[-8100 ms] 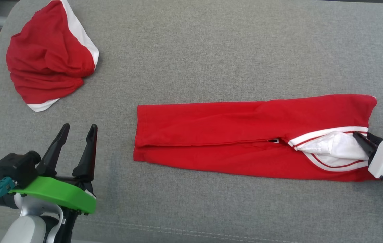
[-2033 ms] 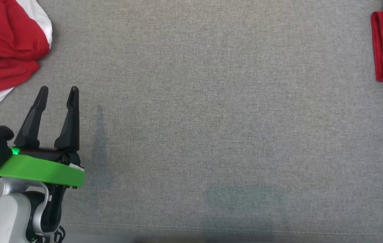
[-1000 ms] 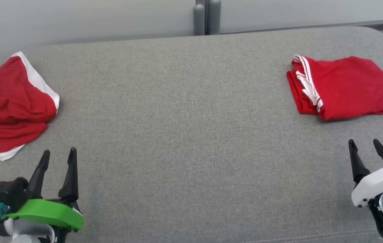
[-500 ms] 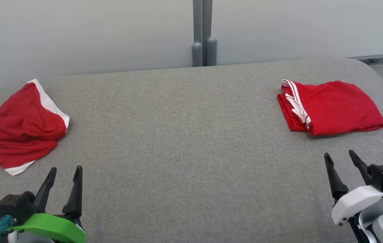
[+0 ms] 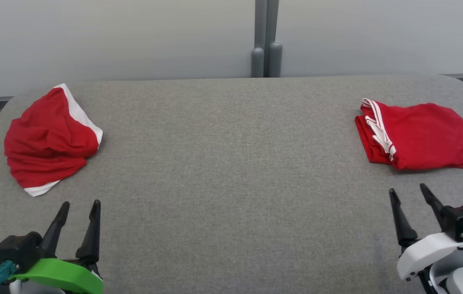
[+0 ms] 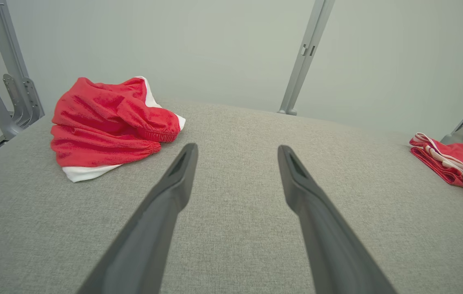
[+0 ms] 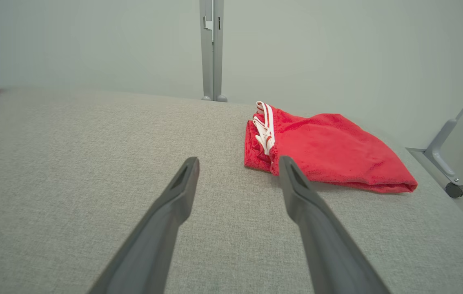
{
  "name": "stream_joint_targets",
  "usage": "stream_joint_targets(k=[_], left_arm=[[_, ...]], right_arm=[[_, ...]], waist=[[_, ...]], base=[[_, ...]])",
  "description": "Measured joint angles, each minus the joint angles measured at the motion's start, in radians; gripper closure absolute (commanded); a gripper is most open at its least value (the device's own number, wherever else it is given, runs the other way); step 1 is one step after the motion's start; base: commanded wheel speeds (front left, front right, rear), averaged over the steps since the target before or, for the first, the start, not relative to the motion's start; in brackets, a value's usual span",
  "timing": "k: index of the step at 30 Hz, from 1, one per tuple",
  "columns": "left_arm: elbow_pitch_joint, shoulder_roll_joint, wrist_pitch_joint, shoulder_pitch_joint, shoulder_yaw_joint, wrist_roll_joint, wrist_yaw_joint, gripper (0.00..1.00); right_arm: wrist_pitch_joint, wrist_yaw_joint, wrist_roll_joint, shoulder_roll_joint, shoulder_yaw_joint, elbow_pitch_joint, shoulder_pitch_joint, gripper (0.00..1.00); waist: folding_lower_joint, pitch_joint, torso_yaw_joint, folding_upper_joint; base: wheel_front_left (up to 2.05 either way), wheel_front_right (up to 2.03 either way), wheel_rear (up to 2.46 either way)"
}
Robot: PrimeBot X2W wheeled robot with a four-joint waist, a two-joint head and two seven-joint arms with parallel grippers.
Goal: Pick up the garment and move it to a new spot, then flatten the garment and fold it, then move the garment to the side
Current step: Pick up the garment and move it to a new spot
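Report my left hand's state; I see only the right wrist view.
Observer: The left hand is open and empty, at the near left of the grey padded surface.
Operator: Identify the red and white scrap at my picture's left edge.
Observer: It's a crumpled red garment with white panels, heaped ahead of the left hand, apart from its fingers.
Operator: Look closer at it.
Observer: The left wrist view shows gathered elastic hems along its red folds.

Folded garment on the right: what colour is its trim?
White stripes on the red folded garment, clearest in the right wrist view.
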Motion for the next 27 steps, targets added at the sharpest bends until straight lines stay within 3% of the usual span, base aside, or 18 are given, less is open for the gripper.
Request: stream_joint_targets(k=[3, 9, 12, 21, 27], left_arm=[[0.001, 0.0, -0.001, 0.006, 0.033, 0.0, 0.019, 0.0], [-0.004, 0.004, -0.01, 0.107, 0.121, -0.003, 0.07, 0.0], [-0.011, 0.007, -0.014, 0.15, 0.149, -0.006, 0.071, 0.0], [-0.051, 0.008, -0.018, 0.173, 0.155, -0.007, 0.067, 0.0], [-0.065, 0.019, 0.026, 0.098, 0.135, -0.073, 0.011, 0.0]], right_arm=[[0.0, 0.003, -0.017, 0.015, 0.062, -0.013, -0.007, 0.0], [0.0, 0.073, -0.063, 0.069, 0.193, -0.013, -0.091, 0.0], [0.0, 0.09, -0.065, 0.096, 0.218, -0.009, -0.129, 0.0], [0.0, 0.078, -0.066, 0.095, 0.184, 0.026, -0.15, 0.0], [0.005, 0.062, -0.066, 0.077, 0.16, 0.024, -0.149, 0.0]], waist=[[0.0, 0.0, 0.033, 0.0], [0.0, -0.002, 0.108, 0.0], [0.0, -0.004, 0.148, 0.0], [0.0001, -0.002, 0.272, 0.0], [0.0, 0.012, 0.352, 0.0]], base=[[0.0, 0.0, 0.0], [0.0, 0.0, 0.0], [0.0, 0.0, 0.0], [0.0, 0.0, 0.0], [0.0, 0.0, 0.0]])
